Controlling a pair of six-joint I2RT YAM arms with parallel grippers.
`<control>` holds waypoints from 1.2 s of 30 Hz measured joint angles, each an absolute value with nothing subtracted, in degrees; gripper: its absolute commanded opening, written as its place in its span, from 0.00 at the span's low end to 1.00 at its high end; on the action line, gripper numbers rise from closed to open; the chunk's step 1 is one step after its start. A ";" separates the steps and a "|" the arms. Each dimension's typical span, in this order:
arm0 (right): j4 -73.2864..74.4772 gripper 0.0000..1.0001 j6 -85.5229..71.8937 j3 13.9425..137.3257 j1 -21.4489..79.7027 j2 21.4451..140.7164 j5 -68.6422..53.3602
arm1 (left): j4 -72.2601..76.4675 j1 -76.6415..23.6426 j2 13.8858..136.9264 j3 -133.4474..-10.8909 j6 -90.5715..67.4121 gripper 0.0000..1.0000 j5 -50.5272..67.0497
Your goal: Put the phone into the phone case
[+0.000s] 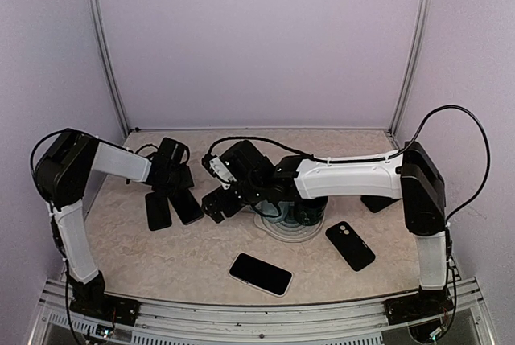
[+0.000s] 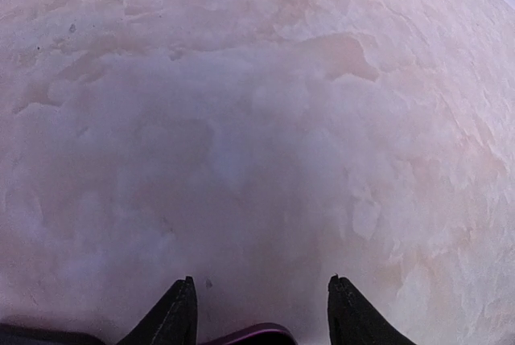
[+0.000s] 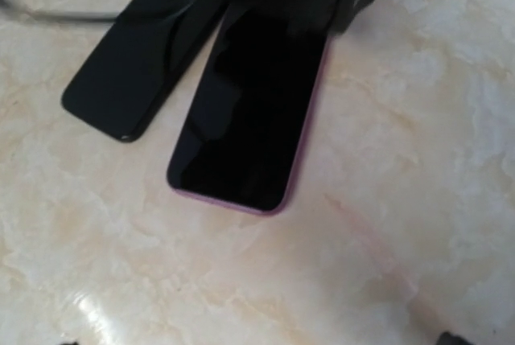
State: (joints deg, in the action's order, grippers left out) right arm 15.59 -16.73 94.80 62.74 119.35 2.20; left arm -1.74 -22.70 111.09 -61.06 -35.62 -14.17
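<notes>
Nearest the bases, a second phone (image 1: 260, 273) lies screen-up on the marbled table (image 1: 185, 260). To its right a black case (image 1: 350, 245) with a camera opening lies flat, and both are well apart from either gripper. Beyond them a round base (image 1: 291, 231) sits under the right arm, whose forearm stretches leftward across the table from an upright link at the right. Its wrist camera shows only the tips of the right gripper (image 1: 216, 203), at the bottom corners and well apart with nothing between, so I judge it released. Just beyond lies the purple-rimmed phone (image 3: 249, 112), flat and glass-up, beside a black slab (image 3: 125, 80) that may be a case. Their far ends converge, and whether they touch is hidden. The phone should be stiff, thin, fairly light and slick on its glass. Lying flat it offers little but its long edges, so I would pinch across those near the middle and spare the screen. A case will likely flex and slide, so it wants pinning while one corner goes in first. The left gripper (image 1: 170, 190) hangs over the far ends, its fingertips (image 2: 181, 313) spread, the purple rim between them without visible contact: released, grasping nothing. The left arm folds at a high elbow by the left wall, forearm reaching right, wrist pitched down.
</notes>
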 measured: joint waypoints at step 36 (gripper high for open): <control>22.57 0.99 -11.40 111.74 68.12 138.61 7.11 | -13.17 -32.25 68.64 -34.11 -56.55 0.79 -19.11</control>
